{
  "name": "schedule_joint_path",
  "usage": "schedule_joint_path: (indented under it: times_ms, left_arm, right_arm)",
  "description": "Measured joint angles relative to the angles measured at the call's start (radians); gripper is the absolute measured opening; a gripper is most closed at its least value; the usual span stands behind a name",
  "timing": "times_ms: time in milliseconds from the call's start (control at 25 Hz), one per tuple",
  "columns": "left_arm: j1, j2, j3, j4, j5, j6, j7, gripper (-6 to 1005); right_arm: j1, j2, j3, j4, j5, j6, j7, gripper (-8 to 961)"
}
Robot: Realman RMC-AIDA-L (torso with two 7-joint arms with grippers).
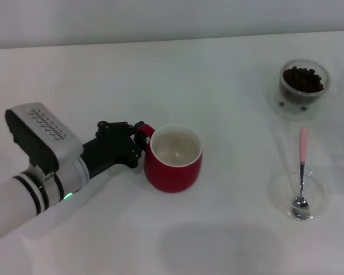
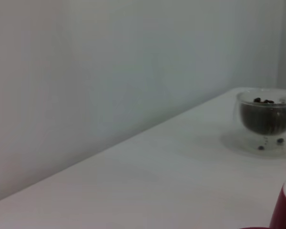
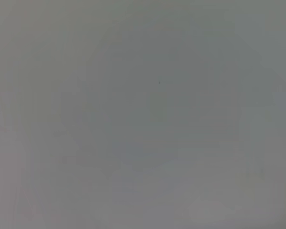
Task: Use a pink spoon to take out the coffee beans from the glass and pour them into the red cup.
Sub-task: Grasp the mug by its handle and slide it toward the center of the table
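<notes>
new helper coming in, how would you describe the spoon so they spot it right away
On the white table, look to the robot's right side, nearer than the glass of dark coffee beans. There a flat clear dish holds the spoon, bowl resting in the dish and handle pointing away toward the glass. It is the only slim metal thing here, with a pale pink handle end.

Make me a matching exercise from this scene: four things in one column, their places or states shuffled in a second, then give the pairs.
Things:
1. red cup
2. pink spoon
3. coffee beans
4. left gripper

Places or states:
A. heaped in the glass at the far right
B. at the red handle on the cup's left side
C. near the middle of the table, white inside, no beans showing
D. bowl resting in the flat clear dish, handle pointing toward the glass

Pairs: 1-C, 2-D, 3-A, 4-B
</notes>
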Motion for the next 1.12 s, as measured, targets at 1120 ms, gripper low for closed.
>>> schedule_joint_path:
  times_ms: [1120]
  left_arm:
    - [0.076, 0.004, 0.000, 0.008, 0.057, -0.101, 0.002, 284]
  right_arm:
    - [-0.014, 0.000, -0.002, 0.002, 0.000, 0.000, 0.000, 838]
